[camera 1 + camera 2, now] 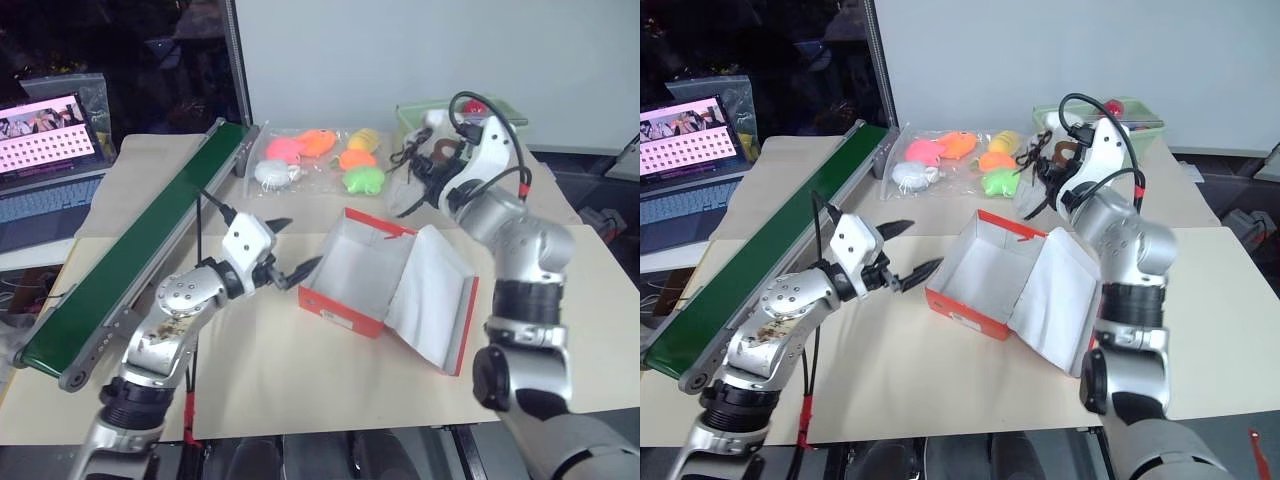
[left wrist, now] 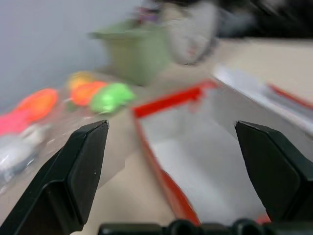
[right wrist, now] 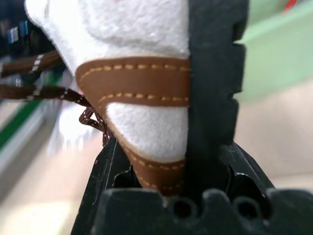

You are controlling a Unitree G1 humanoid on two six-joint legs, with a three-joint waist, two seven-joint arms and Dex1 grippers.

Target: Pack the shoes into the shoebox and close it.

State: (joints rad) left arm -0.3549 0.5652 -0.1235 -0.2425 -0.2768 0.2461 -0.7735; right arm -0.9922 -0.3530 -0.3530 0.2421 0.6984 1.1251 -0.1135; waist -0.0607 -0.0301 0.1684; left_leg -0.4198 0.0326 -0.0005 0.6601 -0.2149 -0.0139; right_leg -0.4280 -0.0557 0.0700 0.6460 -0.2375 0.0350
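The right gripper [image 1: 432, 165] grips a cream shoe [image 3: 146, 88], laces dangling, beyond the open shoebox [image 1: 385, 275] at mid-table — packing is underway. The left gripper [image 1: 285, 252] hangs wide beside the box's left end. Next, I'd guess: lower the shoe inside.

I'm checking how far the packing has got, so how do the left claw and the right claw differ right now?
The left claw is open and empty; the right claw is shut on a shoe. The left claw is raised beside the shoebox, pointing at its open side; the right claw is raised beyond the shoebox, near the green bin, with the shoe's brown laces dangling. Both have two black fingers.
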